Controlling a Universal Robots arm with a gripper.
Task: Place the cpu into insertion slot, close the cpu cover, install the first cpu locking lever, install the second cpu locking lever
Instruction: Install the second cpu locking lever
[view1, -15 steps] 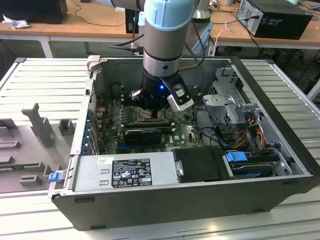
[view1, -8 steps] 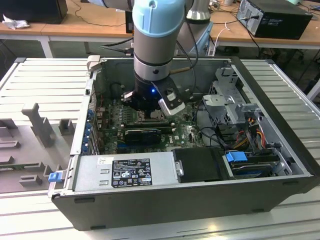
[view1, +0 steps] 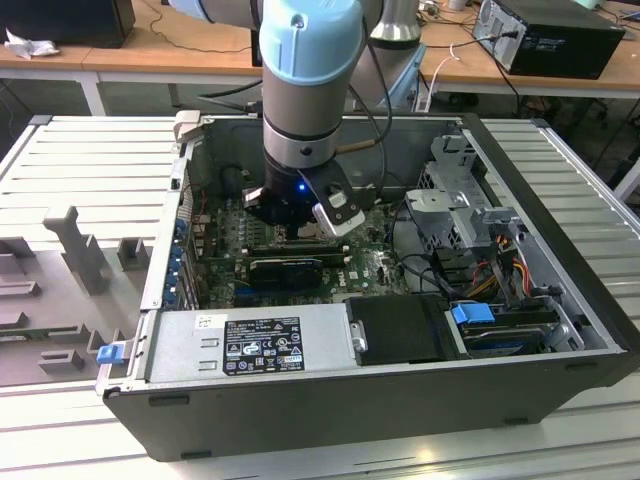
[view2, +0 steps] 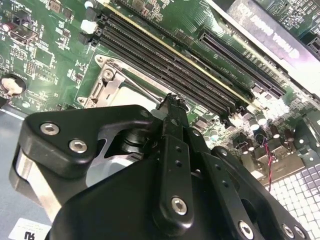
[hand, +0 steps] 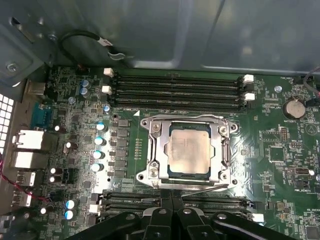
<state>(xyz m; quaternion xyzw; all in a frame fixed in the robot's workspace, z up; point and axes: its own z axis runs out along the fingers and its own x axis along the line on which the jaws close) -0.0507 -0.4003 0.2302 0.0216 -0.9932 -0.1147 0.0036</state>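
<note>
The gripper (view1: 300, 222) is hanging low inside an open desktop computer case (view1: 560, 330) in the exterior view, directly above the green motherboard (view1: 225, 255) and beside a black expansion card (view1: 285, 270). In the first wrist view the cpu (hand: 190, 151) is lying flat in the insertion slot (hand: 170, 174), its pale face showing through the square window of the cpu cover (hand: 156, 150), which is lying down flat over the chip, its silvery frame sitting around the chip's edges. A thin locking lever (hand: 200, 188) is running along the cover's edge nearest the gripper (hand: 171, 200), whose black fingertips (hand: 162, 202) are meeting together right at that edge, with no gap visible between them and nothing visibly gripped. In the second wrist view the gripper (view2: 172, 102) is pointing its narrow tip at the socket's corner, where a thin wire lever (view2: 137, 87) is crossing the metal frame, though whether the tip is touching it cannot be told. In the first wrist view 4 long black memory slots (hand: 177, 90) are lying on the far side of the socket, against the grey case wall (hand: 200, 35).
</note>
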